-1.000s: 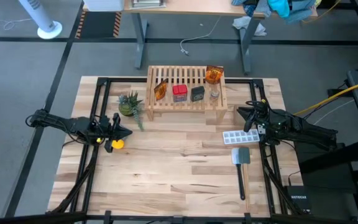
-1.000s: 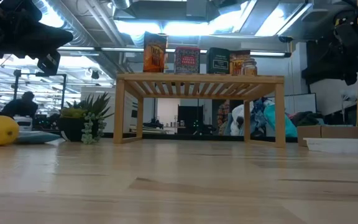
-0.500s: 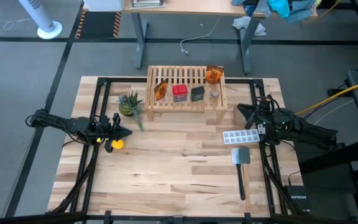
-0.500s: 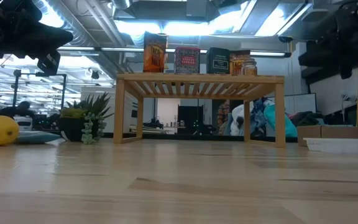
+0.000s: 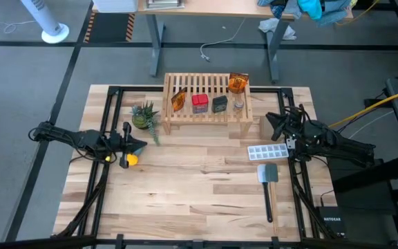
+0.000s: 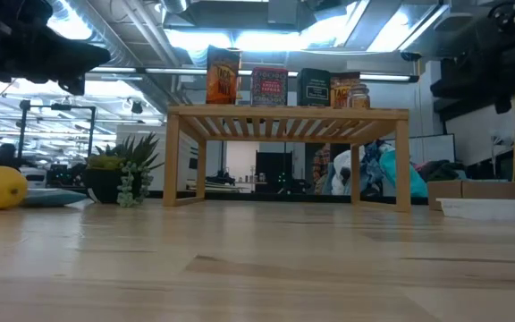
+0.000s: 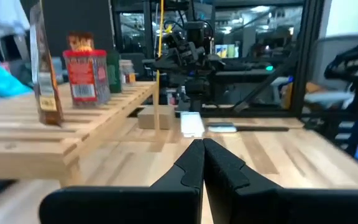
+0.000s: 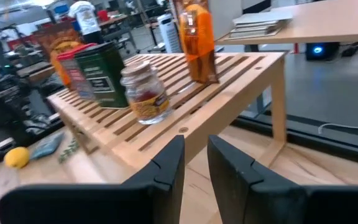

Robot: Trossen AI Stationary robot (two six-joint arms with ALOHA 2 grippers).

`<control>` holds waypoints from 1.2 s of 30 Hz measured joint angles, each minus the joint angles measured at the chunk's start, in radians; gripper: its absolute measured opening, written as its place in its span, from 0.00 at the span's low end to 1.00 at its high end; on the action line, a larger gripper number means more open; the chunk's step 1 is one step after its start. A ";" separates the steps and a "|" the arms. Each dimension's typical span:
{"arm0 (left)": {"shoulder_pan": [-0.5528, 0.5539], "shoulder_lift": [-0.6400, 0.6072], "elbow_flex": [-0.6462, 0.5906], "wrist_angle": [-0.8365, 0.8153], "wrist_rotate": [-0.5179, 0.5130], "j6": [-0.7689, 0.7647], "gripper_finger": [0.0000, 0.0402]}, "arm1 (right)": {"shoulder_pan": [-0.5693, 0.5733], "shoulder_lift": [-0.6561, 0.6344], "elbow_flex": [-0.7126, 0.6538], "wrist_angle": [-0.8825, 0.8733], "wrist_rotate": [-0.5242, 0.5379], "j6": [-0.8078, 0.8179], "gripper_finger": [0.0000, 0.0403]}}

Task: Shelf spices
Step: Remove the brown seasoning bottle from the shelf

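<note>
Spices line the shelf; left hand closed empty, right hand slightly parted, empty.

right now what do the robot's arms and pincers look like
Both arms are dark, near-black, slim and jointed. The left pincer has two matte black wedge-shaped fingers tapering to a point on a wide black base. The right pincer has two black, flat, blocky fingers. Black cabling bunches around the right arm; the left arm also looks black throughout.
</note>
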 joint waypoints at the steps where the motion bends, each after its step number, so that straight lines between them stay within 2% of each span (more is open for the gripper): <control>1: 0.000 0.000 0.000 -0.001 -0.004 0.004 0.00 | 0.000 0.000 0.000 0.004 -0.001 0.000 0.19; 6: 0.000 0.000 0.000 -0.006 -0.006 -0.144 0.00 | 0.000 0.000 0.000 0.011 -0.002 -0.003 0.19; 10: 0.000 0.000 0.000 -0.001 -0.007 -0.219 0.00 | 0.000 0.001 0.000 -0.026 -0.079 -0.051 0.19; 15: 0.002 0.000 0.000 0.002 -0.034 -0.297 0.00 | 0.000 0.045 0.000 -0.038 -0.117 -0.052 0.27; 21: 0.023 0.000 0.000 0.001 -0.036 -0.269 0.00 | 0.000 0.178 0.000 -0.017 -0.047 -0.053 0.44; 27: 0.053 0.000 0.000 0.001 -0.039 -0.190 0.00 | 0.000 0.316 -0.001 0.133 -0.036 -0.076 0.57; 32: 0.064 0.000 0.000 -0.003 -0.039 -0.194 0.00 | 0.000 0.369 0.000 0.251 -0.075 -0.180 0.62; 36: 0.064 0.000 0.000 -0.004 -0.039 -0.197 0.00 | 0.000 0.379 0.000 0.280 -0.081 -0.188 0.62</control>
